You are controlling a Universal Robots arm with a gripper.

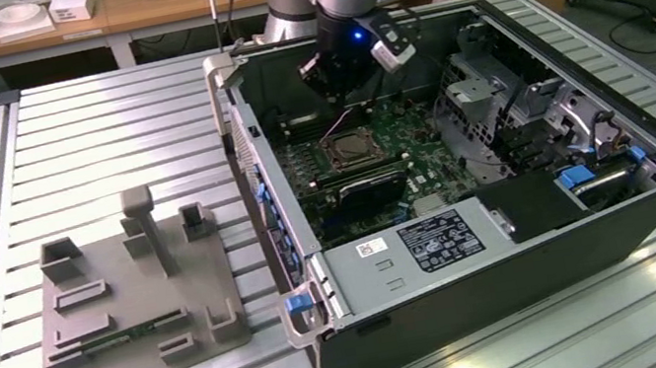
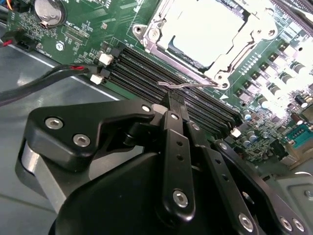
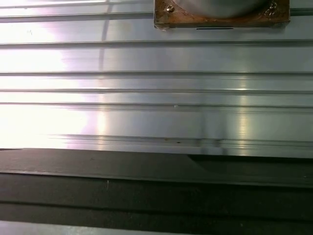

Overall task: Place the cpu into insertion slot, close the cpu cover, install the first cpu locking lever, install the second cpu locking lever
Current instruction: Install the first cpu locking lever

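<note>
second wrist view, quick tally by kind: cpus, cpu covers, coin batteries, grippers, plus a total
cpu: 1
cpu cover: 1
coin battery: 1
gripper: 1
total: 4

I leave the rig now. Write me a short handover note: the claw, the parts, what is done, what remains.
Claw: inside the open black computer case, at the free end of the thin silver wire locking lever; it is shut and grips nothing.
Parts: the small square cpu with pale silver top sits in the square insertion slot on the green circuit board; the thin silver cpu cover frame lies down around it.
Done: cpu placed, cover closed.
Left: the locking levers; none seen latched.
</note>
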